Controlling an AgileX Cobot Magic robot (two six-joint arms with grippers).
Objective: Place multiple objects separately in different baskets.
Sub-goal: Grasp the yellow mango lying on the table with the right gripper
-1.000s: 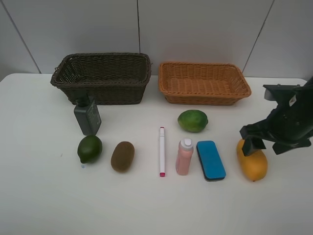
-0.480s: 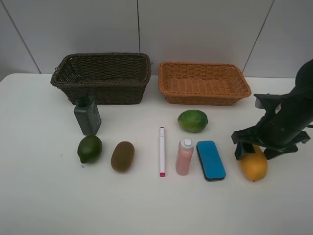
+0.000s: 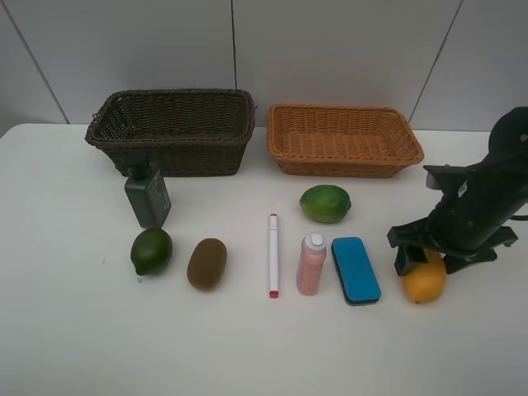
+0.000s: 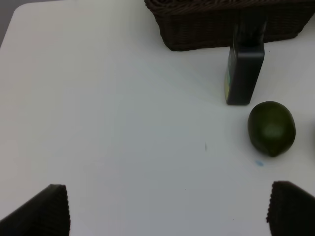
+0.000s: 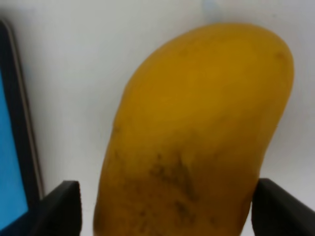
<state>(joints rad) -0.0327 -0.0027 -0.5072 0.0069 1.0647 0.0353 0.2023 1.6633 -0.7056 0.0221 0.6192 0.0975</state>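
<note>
My right gripper point(image 3: 426, 259) is open and low over the orange mango point(image 3: 425, 283), one finger on each side; the right wrist view shows the mango point(image 5: 197, 128) filling the gap between the fingertips point(image 5: 61, 206). My left gripper point(image 4: 167, 211) is open and empty above bare table, short of a green fruit point(image 4: 271, 128) and the dark green bottle point(image 4: 244, 73). On the table lie the bottle point(image 3: 148, 196), green fruit point(image 3: 152, 251), kiwi point(image 3: 206, 263), marker point(image 3: 273, 254), pink bottle point(image 3: 311, 264), blue eraser point(image 3: 355, 270) and a second green fruit point(image 3: 325, 203).
The dark brown basket point(image 3: 169, 157) stands at the back left and the orange-tan basket point(image 3: 346, 165) at the back right, both with nothing in them. The eraser point(image 5: 10, 162) lies close beside the mango. A white wall runs behind the table.
My right gripper has moved left and down over the mango, now covering its upper half with the fingers on both sides. The mango has shifted slightly left; nothing else has moved.
</note>
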